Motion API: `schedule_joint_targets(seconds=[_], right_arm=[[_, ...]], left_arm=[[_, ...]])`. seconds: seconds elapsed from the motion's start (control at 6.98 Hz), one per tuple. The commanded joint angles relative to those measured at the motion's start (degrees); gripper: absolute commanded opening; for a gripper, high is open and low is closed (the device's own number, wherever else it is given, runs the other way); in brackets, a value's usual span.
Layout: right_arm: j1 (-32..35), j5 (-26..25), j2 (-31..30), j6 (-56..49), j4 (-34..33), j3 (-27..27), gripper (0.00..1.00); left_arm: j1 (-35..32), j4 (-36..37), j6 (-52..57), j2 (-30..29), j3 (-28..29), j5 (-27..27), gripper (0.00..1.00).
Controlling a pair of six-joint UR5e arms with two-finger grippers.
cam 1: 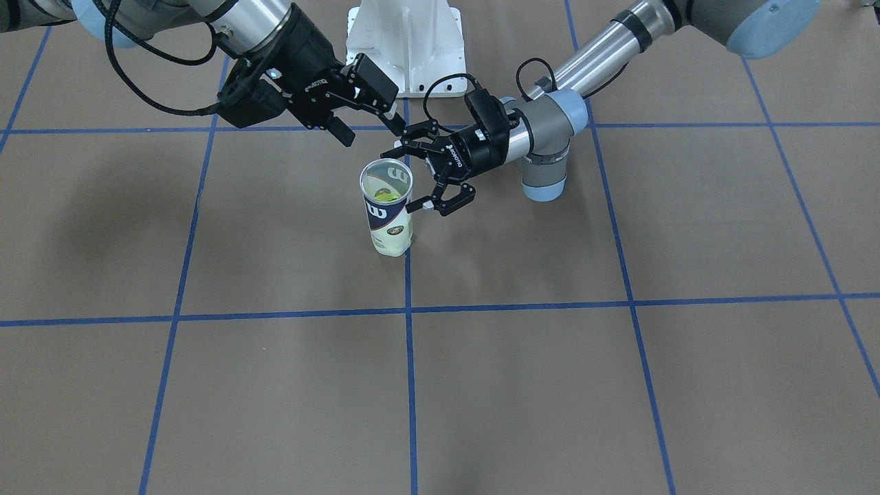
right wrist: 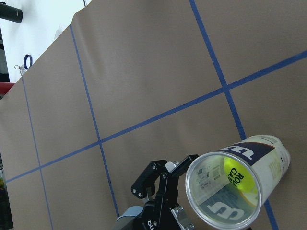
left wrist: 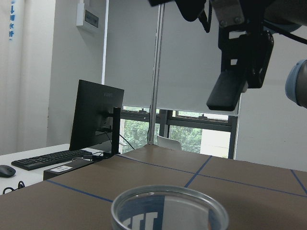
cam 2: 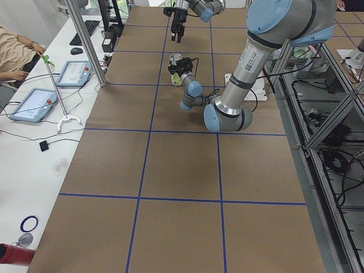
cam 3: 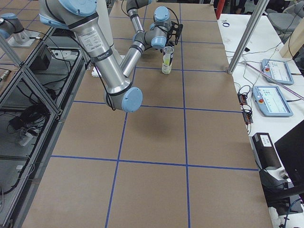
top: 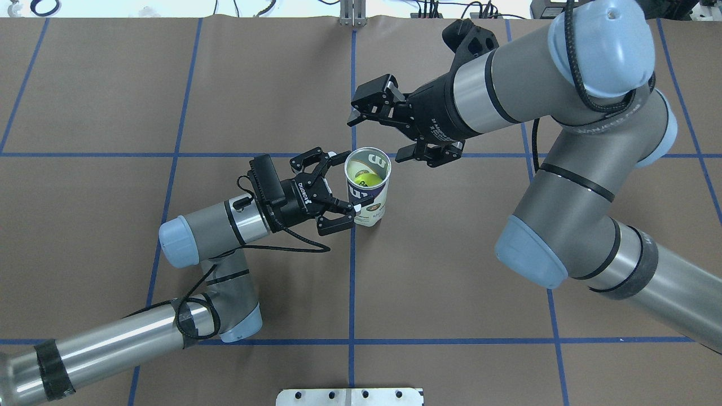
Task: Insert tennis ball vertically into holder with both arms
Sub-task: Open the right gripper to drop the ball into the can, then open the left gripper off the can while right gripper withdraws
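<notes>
The tennis ball (top: 365,179) sits inside the upright holder (top: 375,205); left gripper (top: 344,184) and right gripper (top: 379,136) gape wide.

Bright, even indoor light from above. Soft, blurry shadows on the tabletop (cam 1: 89,199) at the front view's left. Glare streaks on the left arm (top: 107,344) silver tube. Left wrist view: holder (left wrist: 169,206) rim close and out of focus, window (left wrist: 192,136) daylit. Side views are wide-angle, with uprights leaning at the edges.
</notes>
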Motion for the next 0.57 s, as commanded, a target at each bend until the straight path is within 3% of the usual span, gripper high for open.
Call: schedule_joint_targets(seconds=[0.0, 0.43], right_arm=[[1.96, 1.21, 0.05, -5.52, -4.86, 0.09, 1.0], [3.73, 1.22, -0.65, -16.67, -13.83, -0.26, 1.0]], left_arm=[[-0.09, 0.0, -0.24, 0.07, -1.85, 0.0, 0.99], [-0.62, -0.09, -0.68, 0.52, -6.78, 0.09, 0.99]])
